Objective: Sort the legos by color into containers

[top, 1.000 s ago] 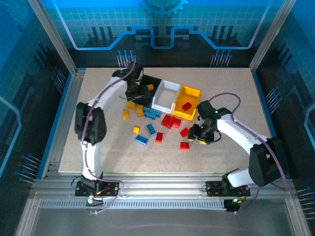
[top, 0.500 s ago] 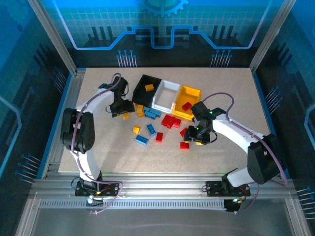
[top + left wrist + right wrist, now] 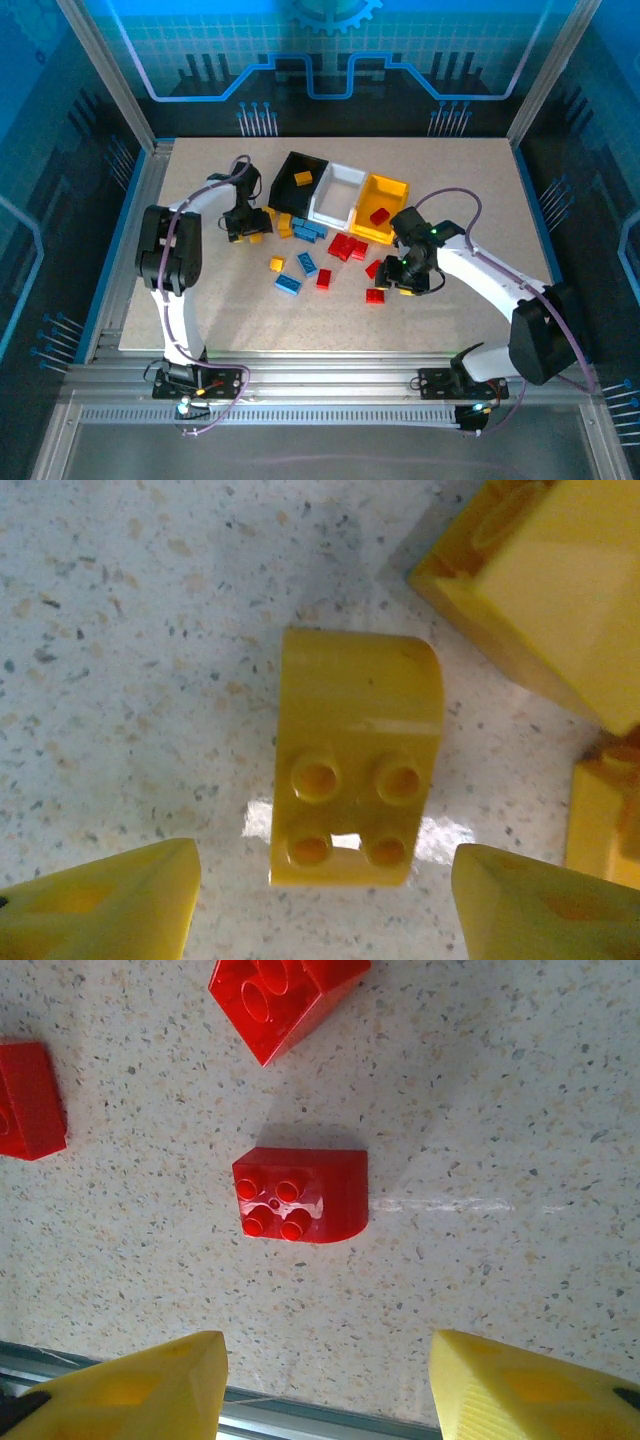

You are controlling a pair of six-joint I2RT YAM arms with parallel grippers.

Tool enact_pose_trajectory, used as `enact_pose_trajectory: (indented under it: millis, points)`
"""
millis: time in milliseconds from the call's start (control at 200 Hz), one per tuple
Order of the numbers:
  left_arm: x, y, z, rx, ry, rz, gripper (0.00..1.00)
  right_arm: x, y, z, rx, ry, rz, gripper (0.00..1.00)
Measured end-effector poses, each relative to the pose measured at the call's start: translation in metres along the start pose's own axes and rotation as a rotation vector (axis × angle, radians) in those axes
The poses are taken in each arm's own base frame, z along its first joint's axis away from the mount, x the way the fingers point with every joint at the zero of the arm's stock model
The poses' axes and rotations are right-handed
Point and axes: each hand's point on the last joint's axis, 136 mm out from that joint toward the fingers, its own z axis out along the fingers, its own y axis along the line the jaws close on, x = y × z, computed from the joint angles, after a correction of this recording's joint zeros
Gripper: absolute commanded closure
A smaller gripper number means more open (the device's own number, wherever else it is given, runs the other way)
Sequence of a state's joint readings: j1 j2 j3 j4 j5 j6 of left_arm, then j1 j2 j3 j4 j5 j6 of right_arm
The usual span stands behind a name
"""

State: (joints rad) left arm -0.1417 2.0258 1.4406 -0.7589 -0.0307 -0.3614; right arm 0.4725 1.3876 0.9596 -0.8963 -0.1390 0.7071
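Hovering the left gripper point(image 3: 325, 915) spread wide above a yellow brick point(image 3: 355, 770), lying studs up on the speckled table point(image 3: 130, 630) with its near end just between the yellow fingertips point(image 3: 105, 905), touching neither; grasping nothing. Poising the right gripper point(image 3: 325, 1390) likewise released over a red brick point(image 3: 300, 1208), sitting studs up ahead of its fingertips point(image 3: 535, 1385), apart from both. Seeing, from above, loose legos point(image 3: 307, 263) lying scattered between the arms, just in front of the black bin point(image 3: 312, 163), white bin point(image 3: 348, 170) and yellow bin point(image 3: 392, 184) standing side by side, black one carrying a yellow piece point(image 3: 303, 178), yellow one a red piece point(image 3: 379, 216)
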Motion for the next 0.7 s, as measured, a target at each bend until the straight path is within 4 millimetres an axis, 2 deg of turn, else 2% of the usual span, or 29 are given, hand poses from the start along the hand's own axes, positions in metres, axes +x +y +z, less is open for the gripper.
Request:
enact_pose_trajectory:
  millis: [70,135,215,370,570,700]
  points:
    - [-0.003,0.001,0.007,-0.008,0.010,-0.001,0.37,0.002,0.001,0.001,0.004,0.006,-0.002,0.43]
    - [-0.005,0.001,0.006,-0.006,0.014,-0.005,0.42,0.004,0.001,0.001,0.010,0.011,-0.001,0.43]
    - [-0.011,-0.002,0.007,0.001,0.003,0.000,0.52,0.005,0.001,0.002,0.014,0.017,-0.002,0.43]
    - [-0.011,0.004,0.007,-0.011,0.011,0.000,0.66,0.002,0.005,0.004,0.021,0.027,-0.001,0.43]
    - [-0.009,0.004,0.005,0.006,-0.009,0.002,0.68,-0.005,0.013,0.010,0.028,0.040,-0.009,0.43]
    - [0.009,0.006,-0.003,0.034,0.000,-0.014,0.67,-0.010,0.018,0.013,0.027,0.039,-0.013,0.43]
